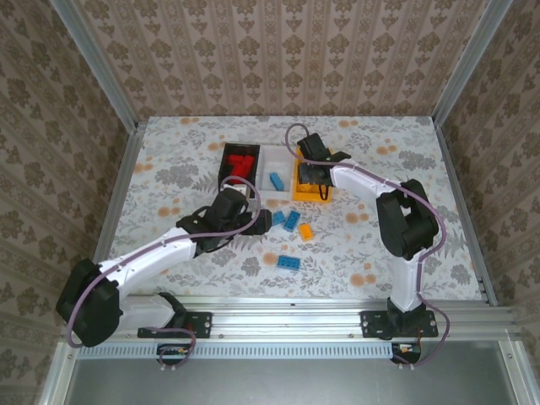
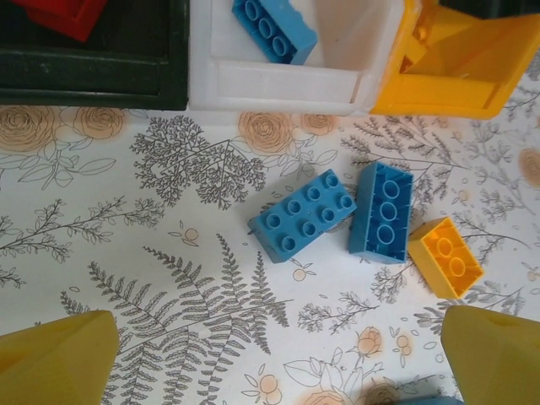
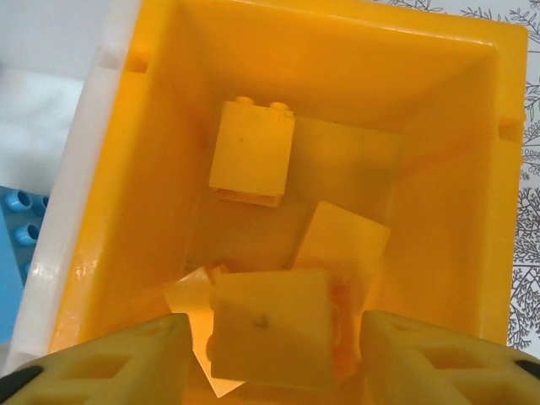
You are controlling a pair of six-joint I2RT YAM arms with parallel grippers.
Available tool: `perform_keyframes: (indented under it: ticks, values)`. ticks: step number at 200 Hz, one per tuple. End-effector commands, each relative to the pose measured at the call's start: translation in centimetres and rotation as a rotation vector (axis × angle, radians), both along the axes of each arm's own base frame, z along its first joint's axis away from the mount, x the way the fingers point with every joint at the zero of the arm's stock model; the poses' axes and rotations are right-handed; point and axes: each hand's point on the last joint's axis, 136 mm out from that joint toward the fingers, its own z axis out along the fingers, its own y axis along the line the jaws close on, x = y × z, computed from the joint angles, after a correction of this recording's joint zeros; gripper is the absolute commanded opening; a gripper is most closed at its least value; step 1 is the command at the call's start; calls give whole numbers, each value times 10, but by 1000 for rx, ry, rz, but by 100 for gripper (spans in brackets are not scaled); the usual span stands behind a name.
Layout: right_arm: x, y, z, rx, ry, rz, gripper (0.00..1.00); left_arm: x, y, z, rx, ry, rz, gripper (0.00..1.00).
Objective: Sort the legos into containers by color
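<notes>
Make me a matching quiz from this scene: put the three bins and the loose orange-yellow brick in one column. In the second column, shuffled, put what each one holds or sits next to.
Column one:
1. black bin
2. white bin
3. orange-yellow bin
4. loose orange-yellow brick

Column two:
A. holds a blue brick
B. lies beside two blue bricks
C. holds red bricks
D. has the right gripper above it

Pairs: 1-C, 2-A, 3-D, 4-B.
</notes>
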Motion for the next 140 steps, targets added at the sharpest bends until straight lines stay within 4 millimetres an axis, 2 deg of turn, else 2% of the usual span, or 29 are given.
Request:
perform_keyframes:
  ticks: [1, 26, 58, 74, 84, 102, 116, 120, 124, 140]
  values:
    - [1, 4, 24, 17, -28, 18, 62, -9, -7, -2, -5, 6, -45, 100]
    - [-6, 2, 51, 44, -76, 22, 64, -24, -25, -10, 53, 34, -135, 99]
    - [-34, -7, 79, 108, -136, 5, 66, -45, -44, -31, 218, 95, -209, 99]
    - [-53, -16, 84, 140, -155, -17, 67, -50, -52, -44, 306, 93, -230, 99]
    - [-65, -20, 85, 168, -162, -20, 67, -54, -62, -51, 329, 107, -266, 96]
    - [-84, -26, 84, 193, -153, -22, 68, -69, -83, -59, 391, 89, -418, 91]
    - [-96, -29, 83, 206, -144, -20, 68, -76, -84, -65, 470, 67, -491, 91]
    - [-99, -30, 78, 205, -131, -21, 68, -78, -84, -66, 472, 76, -513, 91]
    - [-104, -32, 86, 220, -149, -19, 68, -81, -84, -67, 471, 83, -532, 91]
    - [-115, -37, 84, 224, -146, -18, 69, -97, -80, -66, 445, 103, -599, 90]
